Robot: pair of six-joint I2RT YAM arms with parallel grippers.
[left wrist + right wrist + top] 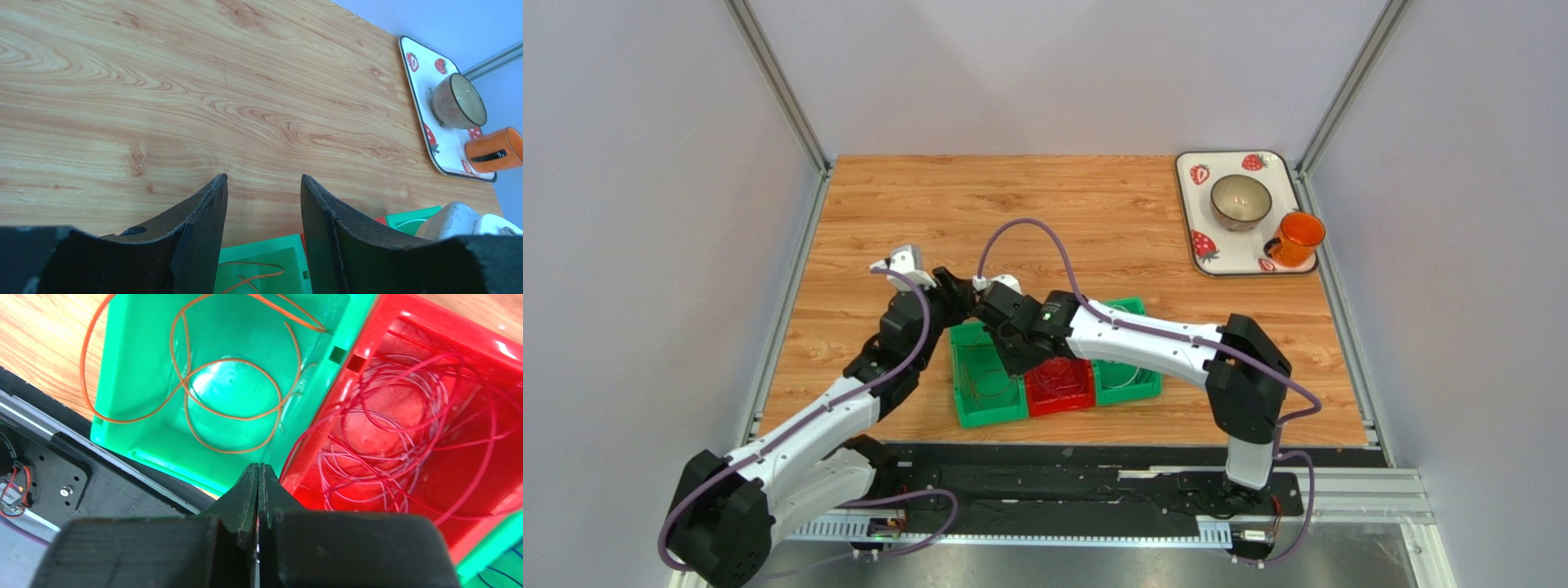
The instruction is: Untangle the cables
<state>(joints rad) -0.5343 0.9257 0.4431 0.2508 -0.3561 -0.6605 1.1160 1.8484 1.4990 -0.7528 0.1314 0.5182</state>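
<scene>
Orange cable [184, 380]: loose loops in green bin [141, 425], one loop spilling over rim above counter [37, 331]. Red and white cables [393, 435]: dense tangle in red bin [316, 425] next door.

Right pincer [258, 471]: pressed fully together, gripping a thin red cable, over wall the two bins share. In its wrist view, orange lies left, red tangle right.

Left pincer [263, 184]: spread wide, empty, above green bin's far rim.

You likely need right pincer parted before any other pick.

Left arm [817, 423] and right arm [1149, 337] reach inward, wrists close together.
Left gripper [263, 187] stands with jaws parted; right gripper [258, 471] is pressed flat together, seemingly gripping a thin red cable, though its tips blur.
</scene>
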